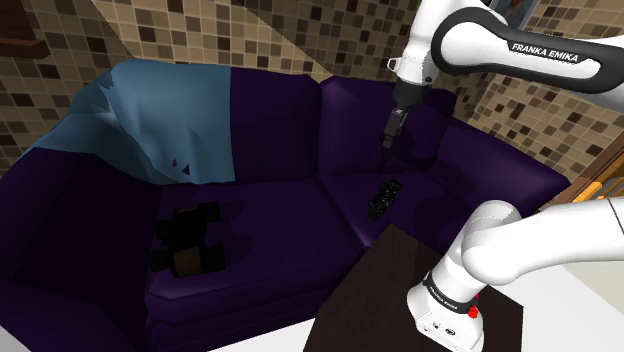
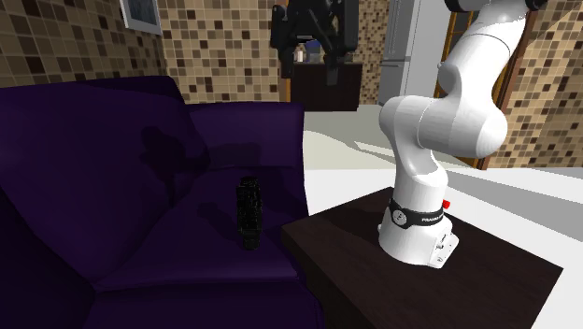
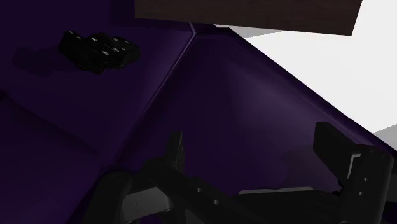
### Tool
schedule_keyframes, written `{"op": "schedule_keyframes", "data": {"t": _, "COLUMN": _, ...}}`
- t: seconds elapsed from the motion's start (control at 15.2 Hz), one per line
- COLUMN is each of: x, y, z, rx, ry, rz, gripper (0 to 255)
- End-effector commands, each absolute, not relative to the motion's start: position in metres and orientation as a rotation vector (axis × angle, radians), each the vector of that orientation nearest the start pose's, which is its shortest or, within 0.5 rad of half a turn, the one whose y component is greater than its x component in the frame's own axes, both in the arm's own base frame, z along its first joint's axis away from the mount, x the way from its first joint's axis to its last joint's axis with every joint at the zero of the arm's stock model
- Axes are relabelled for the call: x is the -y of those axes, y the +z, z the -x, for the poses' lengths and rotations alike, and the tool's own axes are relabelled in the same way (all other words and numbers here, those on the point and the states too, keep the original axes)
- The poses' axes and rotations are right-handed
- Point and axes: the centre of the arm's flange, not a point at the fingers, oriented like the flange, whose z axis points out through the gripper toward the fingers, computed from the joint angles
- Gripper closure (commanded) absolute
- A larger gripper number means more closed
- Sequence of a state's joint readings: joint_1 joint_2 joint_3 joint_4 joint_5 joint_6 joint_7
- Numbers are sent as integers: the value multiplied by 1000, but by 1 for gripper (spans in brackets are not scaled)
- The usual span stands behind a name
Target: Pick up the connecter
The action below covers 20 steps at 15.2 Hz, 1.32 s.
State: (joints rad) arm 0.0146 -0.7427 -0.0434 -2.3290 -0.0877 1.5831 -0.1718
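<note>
The connecter (image 1: 383,197) is a small black, knobbly block lying on the right seat cushion of a dark purple sofa (image 1: 280,210). It lies lengthwise on that cushion (image 2: 248,212) in the second exterior view. My black gripper (image 1: 388,138) hangs well above it, in front of the sofa's backrest, and is also seen high up (image 2: 313,33). In the wrist view the fingers (image 3: 175,149) stand wide apart with nothing between them, so the gripper (image 3: 253,149) is open. The connecter (image 3: 98,51) lies some way ahead of the fingertips, off to one side.
A light blue blanket (image 1: 170,120) drapes over the sofa's left backrest. A black and brown object (image 1: 188,242) sits on the left seat cushion. The dark stand (image 2: 448,280) butts against the sofa's front. Mosaic-tiled walls (image 1: 200,30) rise behind the sofa.
</note>
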Motion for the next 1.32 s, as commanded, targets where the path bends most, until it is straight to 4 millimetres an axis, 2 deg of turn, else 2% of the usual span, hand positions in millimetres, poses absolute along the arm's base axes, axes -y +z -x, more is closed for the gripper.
{"op": "schedule_keyframes", "data": {"t": 0.0, "x": 22, "y": 591, "z": -320, "rx": 249, "ry": 15, "rz": 3190, "gripper": 0}}
{"op": "schedule_keyframes", "data": {"t": 0.66, "x": 121, "y": 503, "z": -302, "rx": 548, "ry": 49, "rz": 3131, "gripper": 0}}
{"op": "schedule_keyframes", "data": {"t": 1.25, "x": 210, "y": 423, "z": -300, "rx": 809, "ry": 78, "rz": 3055, "gripper": 0}}
